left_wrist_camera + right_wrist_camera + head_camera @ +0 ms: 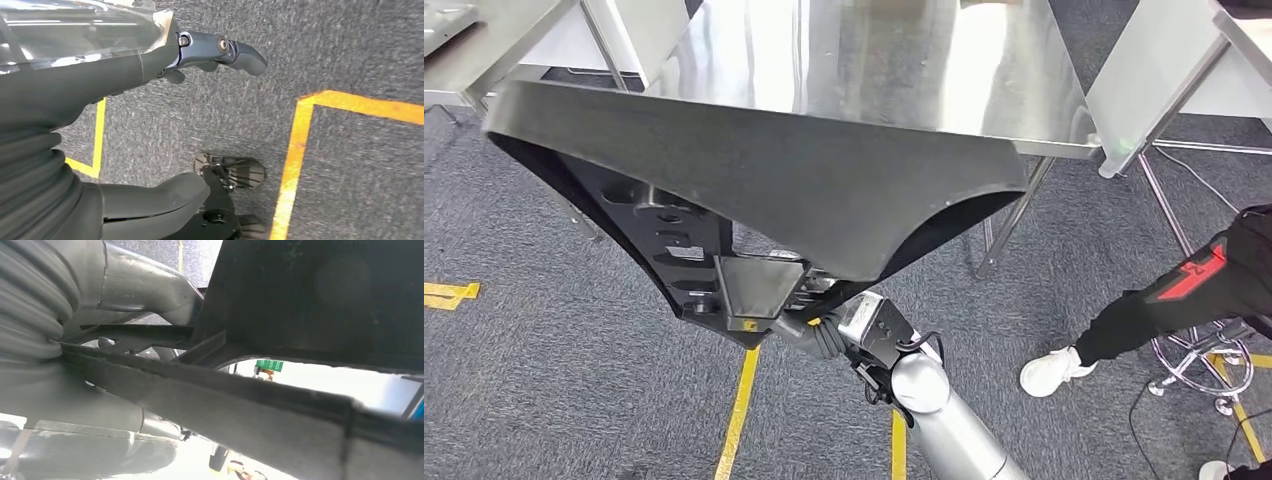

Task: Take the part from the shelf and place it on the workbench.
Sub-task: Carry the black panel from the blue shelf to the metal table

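The part is a large dark triangular panel with a ribbed black frame along its left edge. It hangs in the air in front of the steel workbench, its wide edge overlapping the bench's near edge. My right hand grips the part's lower tip from below. In the right wrist view the part's rib runs between the thumb and fingers of my right hand. My left hand hangs over the carpet, its fingers stretched out and holding nothing.
A person's leg with a white shoe stands at the right beside a stool base. Other steel tables flank the bench at left and right. Yellow tape lines mark the grey carpet.
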You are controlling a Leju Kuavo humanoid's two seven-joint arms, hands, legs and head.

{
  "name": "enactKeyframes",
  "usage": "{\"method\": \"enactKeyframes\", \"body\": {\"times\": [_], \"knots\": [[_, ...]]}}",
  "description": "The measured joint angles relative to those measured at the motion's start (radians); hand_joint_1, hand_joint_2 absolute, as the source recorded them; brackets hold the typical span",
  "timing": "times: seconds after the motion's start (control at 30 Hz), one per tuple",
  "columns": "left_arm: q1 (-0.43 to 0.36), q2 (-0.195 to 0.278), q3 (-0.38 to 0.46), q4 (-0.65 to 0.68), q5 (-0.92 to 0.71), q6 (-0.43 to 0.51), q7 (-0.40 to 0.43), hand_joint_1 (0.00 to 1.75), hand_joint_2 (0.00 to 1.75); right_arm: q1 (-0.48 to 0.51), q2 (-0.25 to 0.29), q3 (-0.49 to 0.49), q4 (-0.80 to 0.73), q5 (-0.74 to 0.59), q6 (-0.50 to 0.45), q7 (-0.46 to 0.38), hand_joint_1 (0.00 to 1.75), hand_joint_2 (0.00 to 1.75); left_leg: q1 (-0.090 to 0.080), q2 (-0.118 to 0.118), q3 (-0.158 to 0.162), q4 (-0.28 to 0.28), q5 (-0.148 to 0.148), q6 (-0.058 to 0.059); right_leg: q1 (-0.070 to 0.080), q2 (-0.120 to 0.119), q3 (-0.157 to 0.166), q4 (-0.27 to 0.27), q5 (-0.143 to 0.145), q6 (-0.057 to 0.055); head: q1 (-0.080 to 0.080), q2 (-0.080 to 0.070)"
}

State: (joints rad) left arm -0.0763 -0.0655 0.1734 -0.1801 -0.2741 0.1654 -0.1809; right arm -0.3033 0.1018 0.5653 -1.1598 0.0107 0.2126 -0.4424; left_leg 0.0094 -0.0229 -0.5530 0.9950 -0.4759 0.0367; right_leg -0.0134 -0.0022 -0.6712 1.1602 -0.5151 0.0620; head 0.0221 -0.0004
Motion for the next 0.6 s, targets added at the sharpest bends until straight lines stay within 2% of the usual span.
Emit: {"method": "enactKeyframes", "body": {"times": [0.03,0.07,0.1,0.13,0.17,0.23,0.27,0.33,0.37,0.4,0.43,0.47,0.53,0.6], "knots": [[0.0,0.0,0.0,0.0,0.0,0.0,0.0,0.0,1.75,0.0,0.0,0.0,0.0,0.0,0.0,0.0,1.75,1.75,-0.001,-0.002,0.011,0.001,-0.009,-0.004,0.0,-0.001,0.021,-0.068,0.037,0.002,0.0,0.0],[-0.001,-0.001,0.0,0.0,0.0,0.0,0.0,0.0,1.75,0.0,-0.001,0.0,-0.001,0.0,-0.001,0.0,1.75,1.75,-0.002,-0.003,0.018,0.001,-0.016,-0.01,0.002,-0.001,0.039,-0.118,0.061,-0.004,0.0,0.0],[-0.001,-0.001,0.0,0.0,0.0,0.0,0.0,0.0,1.75,0.0,-0.001,0.0,-0.001,0.0,-0.002,0.0,1.75,1.75,-0.003,-0.004,0.021,0.001,-0.024,-0.016,0.004,-0.001,0.049,-0.145,0.075,-0.016,-0.001,0.0],[-0.001,-0.001,0.0,0.0,-0.001,0.0,0.001,0.0,1.75,0.0,-0.001,-0.001,-0.002,0.0,-0.003,0.0,1.75,1.75,-0.004,-0.004,0.023,0.003,-0.027,-0.022,0.007,-0.001,0.052,-0.148,0.072,-0.032,-0.002,0.0],[-0.002,-0.001,0.0,0.0,-0.001,0.0,0.001,0.0,1.75,0.0,0.0,-0.001,-0.002,0.0,-0.004,0.001,1.75,1.75,-0.004,-0.003,0.025,0.004,-0.03,-0.027,0.007,0.0,0.058,-0.149,0.073,-0.043,-0.002,0.0],[-0.003,-0.002,0.0,0.0,-0.003,0.0,0.002,0.0,1.75,-0.003,0.003,-0.004,-0.006,0.0,-0.006,0.001,1.75,1.75,-0.001,0.003,0.015,0.034,-0.037,-0.034,0.002,0.002,0.073,-0.153,0.072,-0.057,-0.003,0.0],[-0.004,-0.003,0.0,0.0,-0.004,0.0,0.002,0.0,1.75,-0.005,0.004,-0.006,-0.007,0.001,-0.006,0.002,1.75,1.75,0.001,0.008,-0.007,0.073,-0.045,-0.039,-0.001,0.002,0.082,-0.154,0.069,-0.063,-0.003,0.0],[-0.004,-0.004,0.0,0.0,-0.005,0.0,0.002,0.0,1.75,-0.009,0.006,-0.007,-0.009,0.001,-0.008,0.002,1.75,1.75,0.003,0.016,-0.084,0.198,-0.08,-0.048,-0.002,0.002,0.096,-0.156,0.058,-0.075,-0.004,0.0],[-0.003,-0.004,-0.001,0.0,-0.006,-0.001,0.002,0.0,1.75,-0.009,0.006,-0.007,-0.009,0.001,-0.008,0.002,1.75,1.75,0.005,0.017,-0.127,0.255,-0.101,-0.052,-0.001,0.002,0.102,-0.156,0.052,-0.077,-0.004,0.0],[-0.003,-0.004,-0.001,0.0,-0.006,-0.001,0.002,0.0,1.75,-0.009,0.006,-0.008,-0.009,0.001,-0.008,0.003,1.75,1.75,0.005,0.018,-0.16,0.288,-0.113,-0.054,0.0,0.003,0.109,-0.156,0.045,-0.077,-0.004,0.0],[-0.002,-0.004,-0.001,0.0,-0.006,-0.001,0.002,0.0,1.75,-0.008,0.006,-0.008,-0.009,0.001,-0.008,0.003,1.75,1.75,0.005,0.019,-0.178,0.288,-0.106,-0.053,0.0,0.004,0.118,-0.156,0.037,-0.076,-0.004,0.0],[-0.002,-0.004,-0.001,0.0,-0.006,-0.001,0.002,0.0,1.75,-0.008,0.006,-0.008,-0.009,0.001,-0.008,0.003,1.75,1.75,0.005,0.019,-0.176,0.252,-0.077,-0.052,0.0,0.004,0.129,-0.156,0.029,-0.074,-0.004,0.0],[-0.002,-0.004,-0.001,0.0,-0.006,-0.001,0.002,0.0,1.75,-0.009,0.006,-0.01,-0.009,0.001,-0.008,0.003,1.75,1.75,0.003,0.022,-0.137,0.124,0.014,-0.042,0.002,0.005,0.154,-0.156,0.01,-0.068,-0.004,0.0],[-0.002,-0.004,-0.001,0.0,-0.006,-0.001,0.002,0.0,1.75,-0.011,0.008,-0.012,-0.009,0.001,-0.008,0.004,1.75,1.75,-0.003,0.025,-0.107,0.039,0.052,-0.03,0.006,0.004,0.165,-0.159,-0.004,-0.057,-0.004,0.0]]}}
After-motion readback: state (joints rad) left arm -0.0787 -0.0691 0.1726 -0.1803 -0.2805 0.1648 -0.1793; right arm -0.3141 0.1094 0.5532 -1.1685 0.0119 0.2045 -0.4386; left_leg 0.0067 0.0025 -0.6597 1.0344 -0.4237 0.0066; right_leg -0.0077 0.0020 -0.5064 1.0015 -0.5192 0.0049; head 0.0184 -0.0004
